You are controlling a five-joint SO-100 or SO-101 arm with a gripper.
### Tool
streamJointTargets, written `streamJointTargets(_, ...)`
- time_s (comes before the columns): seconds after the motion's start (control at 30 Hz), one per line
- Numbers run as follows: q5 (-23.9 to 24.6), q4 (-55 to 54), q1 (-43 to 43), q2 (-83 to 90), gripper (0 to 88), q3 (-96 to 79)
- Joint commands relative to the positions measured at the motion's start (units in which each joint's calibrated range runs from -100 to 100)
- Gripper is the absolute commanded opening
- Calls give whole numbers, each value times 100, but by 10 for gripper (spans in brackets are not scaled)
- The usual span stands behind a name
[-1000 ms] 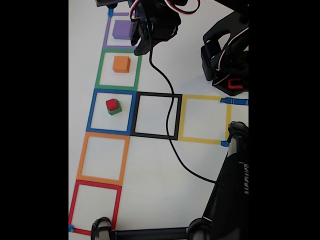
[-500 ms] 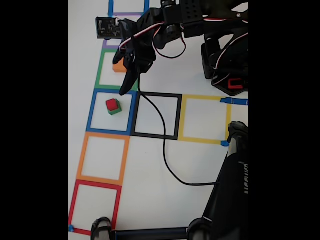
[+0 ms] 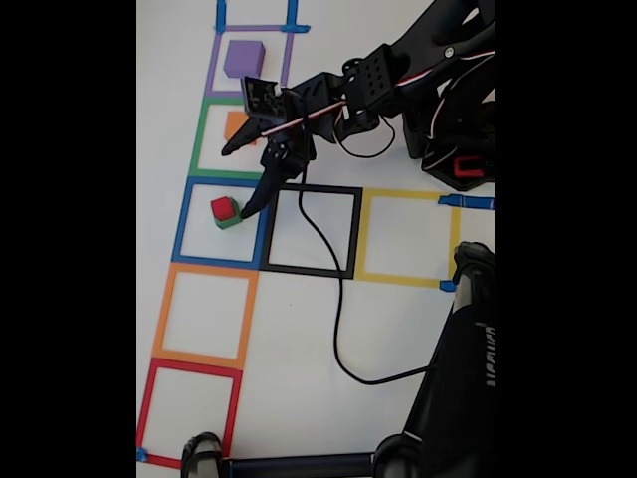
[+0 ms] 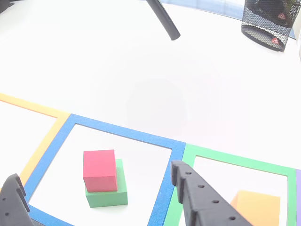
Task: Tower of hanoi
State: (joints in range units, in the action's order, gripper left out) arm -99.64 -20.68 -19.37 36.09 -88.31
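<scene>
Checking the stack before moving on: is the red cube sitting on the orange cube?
No, the red cube sits on the green cube inside the blue square.

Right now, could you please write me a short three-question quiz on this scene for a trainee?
1. True or false: the red cube sits on the green cube.
2. Which tape square holds the purple cube: A purple, B blue, C yellow?
3. Fill in: the gripper is ____, its two fingers spread wide.

Key: 1 true. 2 A. 3 open.
</scene>
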Motion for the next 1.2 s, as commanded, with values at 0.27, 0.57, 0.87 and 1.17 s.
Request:
streamJointTargets(0.27,-36,-3293,-29,-2798,366,177)
streamJointTargets(0.57,-36,-4361,-220,-4413,361,968)
streamJointTargets(0.87,-36,-5098,-556,-5317,356,1213)
streamJointTargets(1.17,-36,-5139,-498,-5963,351,1995)
